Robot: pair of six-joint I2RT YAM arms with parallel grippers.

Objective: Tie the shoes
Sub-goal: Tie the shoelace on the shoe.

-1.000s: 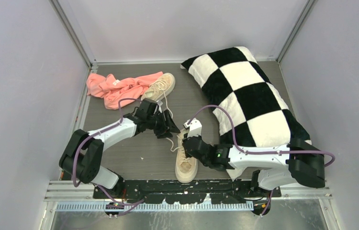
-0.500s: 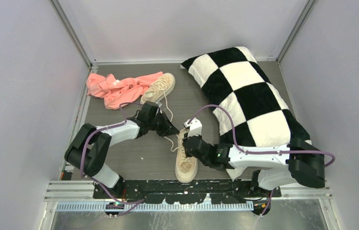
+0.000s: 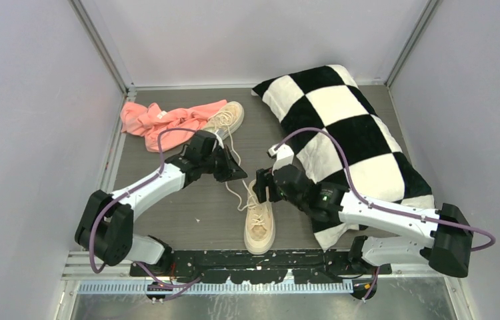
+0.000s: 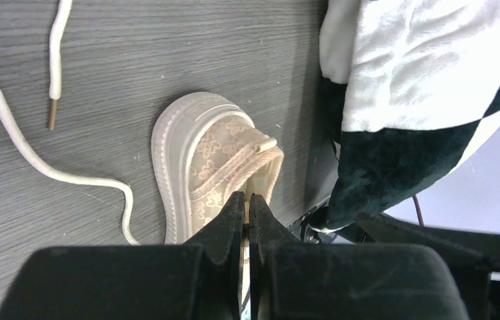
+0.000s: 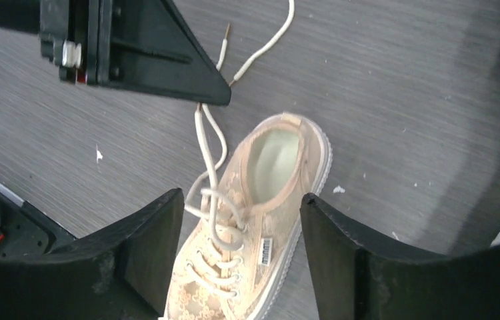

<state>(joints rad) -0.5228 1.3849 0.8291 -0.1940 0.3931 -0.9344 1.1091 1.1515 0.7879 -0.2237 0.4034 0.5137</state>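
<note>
One beige shoe lies near the front edge, its heel toward the back. My left gripper is shut on one of its cream laces, which rises taut from the eyelets to the black fingertips. In the left wrist view the fingers are pressed together above the shoe's heel. My right gripper hangs open over that shoe, holding nothing. The other shoe rests at the back, beside the pink cloth.
A pink cloth lies at the back left against the far shoe. A large black-and-white checkered pillow fills the right side, close to the right arm. Loose lace ends trail on the grey table.
My left gripper closed on the lace and pulled it up and back a little. My right gripper let go, opened, and lifted away from the shoe toward the back.
</note>
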